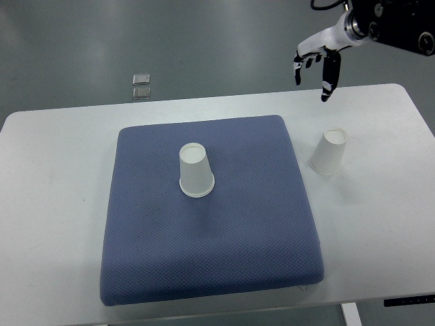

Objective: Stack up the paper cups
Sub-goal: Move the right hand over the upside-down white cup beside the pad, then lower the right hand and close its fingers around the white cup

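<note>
Hovering with spread fingers, my right hand [318,62] holds nothing above the table [54,176]; one cup [328,152] stands upside down below it, another cup [196,170] on the blue mat [211,244]. Squeezing too hard may crush or tip the near cup

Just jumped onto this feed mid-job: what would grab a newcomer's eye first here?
First, the big blue cushion covering most of the white table, with one upside-down paper cup near its middle. Next, a second upside-down paper cup on the bare table just right of the cushion. Above it, at the top right, the right hand hangs with fingers relaxed, holding nothing.
</note>
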You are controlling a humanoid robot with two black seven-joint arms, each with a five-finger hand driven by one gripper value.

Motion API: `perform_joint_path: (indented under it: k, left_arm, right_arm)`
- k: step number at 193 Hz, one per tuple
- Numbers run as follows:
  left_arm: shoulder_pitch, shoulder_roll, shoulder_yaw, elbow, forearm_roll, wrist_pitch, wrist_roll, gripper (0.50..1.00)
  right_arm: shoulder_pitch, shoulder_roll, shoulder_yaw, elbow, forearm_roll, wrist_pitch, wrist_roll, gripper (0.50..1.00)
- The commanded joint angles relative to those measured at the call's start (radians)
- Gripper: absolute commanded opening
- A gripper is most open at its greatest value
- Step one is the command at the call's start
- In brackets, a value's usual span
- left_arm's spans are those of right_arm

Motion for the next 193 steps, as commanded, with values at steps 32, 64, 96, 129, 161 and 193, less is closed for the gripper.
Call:
perform_joint_path:
  k: [32,64,96,129,161,193]
  left_arm:
    - [0.000,0.000,0.001,0.000,0.000,-0.001,0.000,1.000]
    - [0.000,0.000,0.001,0.000,0.000,-0.001,0.003,1.000]
    - [0.000,0.000,0.001,0.000,0.000,-0.001,0.005,1.000]
    - [0.002,0.000,-0.002,0.002,0.000,-0.001,0.006,1.000]
    - [0.006,0.000,-0.002,0.005,-0.002,0.001,0.006,1.000]
    - [0.006,0.000,-0.002,0.003,-0.002,0.001,0.008,1.000]
  right_arm:
    - [0.176,-0.116,-0.050,0.227,-0.028,0.078,-0.036,0.928]
    - [0.201,-0.144,-0.039,0.261,0.068,0.086,-0.039,0.926]
    - [0.134,-0.122,-0.016,0.236,0.187,0.031,-0.054,0.926]
    - [0.015,-0.101,0.021,0.178,0.204,-0.031,-0.089,0.926]
    - [-0.078,-0.081,0.022,0.120,0.207,-0.061,-0.112,0.926]
    - [-0.170,-0.061,0.058,0.055,0.207,-0.081,-0.123,0.926]
